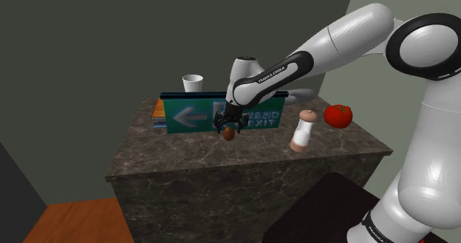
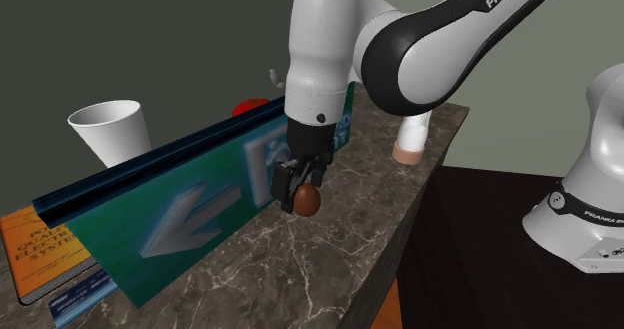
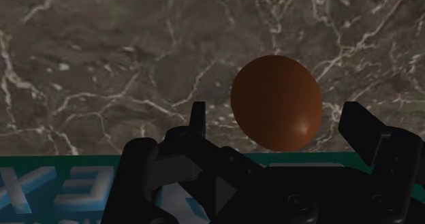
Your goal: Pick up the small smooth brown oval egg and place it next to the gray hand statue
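The brown egg (image 1: 229, 133) (image 2: 307, 200) (image 3: 276, 101) rests on the dark marble counter (image 1: 185, 156), just in front of the green exit sign (image 1: 193, 116). My gripper (image 1: 227, 126) (image 2: 303, 187) (image 3: 276, 114) points down over it, open. In the wrist view the egg lies between the two black fingers (image 3: 198, 117) with a gap on each side. The pale grey hand statue (image 1: 299, 96) (image 2: 273, 76) stands behind the arm, near the sign's far end, mostly hidden.
A white cup (image 1: 193, 82) (image 2: 112, 127) stands behind the sign, and books (image 2: 45, 247) lie beside it. A pepper mill (image 1: 303, 131) (image 2: 411, 142) and a red tomato (image 1: 338, 115) stand toward the counter's end near the stand. The counter's front edge (image 1: 244, 171) is close.
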You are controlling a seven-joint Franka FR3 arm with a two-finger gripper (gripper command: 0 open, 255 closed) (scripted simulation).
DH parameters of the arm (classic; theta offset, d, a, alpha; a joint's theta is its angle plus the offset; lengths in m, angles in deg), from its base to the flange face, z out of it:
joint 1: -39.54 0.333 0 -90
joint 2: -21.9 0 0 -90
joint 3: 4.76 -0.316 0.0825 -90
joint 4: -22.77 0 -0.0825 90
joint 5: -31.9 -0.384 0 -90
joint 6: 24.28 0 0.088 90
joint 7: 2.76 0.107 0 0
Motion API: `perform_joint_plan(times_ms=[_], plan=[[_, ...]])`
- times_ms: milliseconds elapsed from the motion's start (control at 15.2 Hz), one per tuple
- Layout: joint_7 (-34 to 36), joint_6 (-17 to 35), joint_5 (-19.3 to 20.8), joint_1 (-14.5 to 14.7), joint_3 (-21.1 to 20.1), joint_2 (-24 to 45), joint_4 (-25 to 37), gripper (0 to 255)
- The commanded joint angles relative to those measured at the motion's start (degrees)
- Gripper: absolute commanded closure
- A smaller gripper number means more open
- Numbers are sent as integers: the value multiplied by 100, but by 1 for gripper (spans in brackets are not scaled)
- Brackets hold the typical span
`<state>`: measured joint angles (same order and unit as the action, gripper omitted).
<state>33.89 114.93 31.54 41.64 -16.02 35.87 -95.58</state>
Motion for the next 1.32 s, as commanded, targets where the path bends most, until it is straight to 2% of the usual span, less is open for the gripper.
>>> perform_joint_plan(times_ms=[0,66,660,1254], plan=[[-1,0,-1,1,-2,5,-5,0],[-1,1,-1,2,-2,2,-8,255],[-1,0,-1,1,-2,5,-5,255],[-37,-621,-88,-26,-28,-379,238,255]])
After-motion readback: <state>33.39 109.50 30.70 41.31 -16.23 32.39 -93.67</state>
